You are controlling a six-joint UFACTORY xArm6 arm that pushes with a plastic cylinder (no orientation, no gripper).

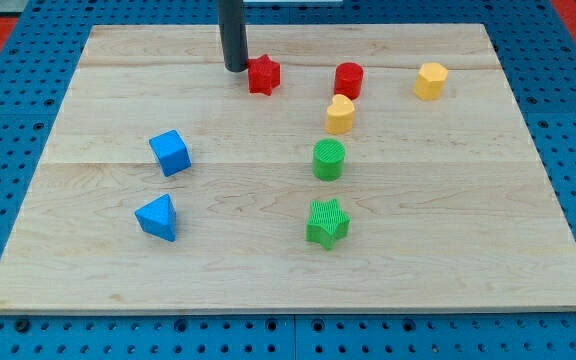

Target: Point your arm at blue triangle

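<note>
The blue triangle (pixel 157 217) lies on the wooden board (pixel 448 240) at the lower left. My tip (pixel 235 68) stands near the view's top, just left of the red star (pixel 262 74) and close to it. The tip is far above and to the right of the blue triangle. A blue cube (pixel 170 152) lies between them, just above the triangle.
A red cylinder (pixel 348 79) and a yellow hexagon (pixel 430 80) sit at the top right. A yellow heart (pixel 340 114), a green cylinder (pixel 329 159) and a green star (pixel 327 222) form a column at the middle. Blue pegboard surrounds the board.
</note>
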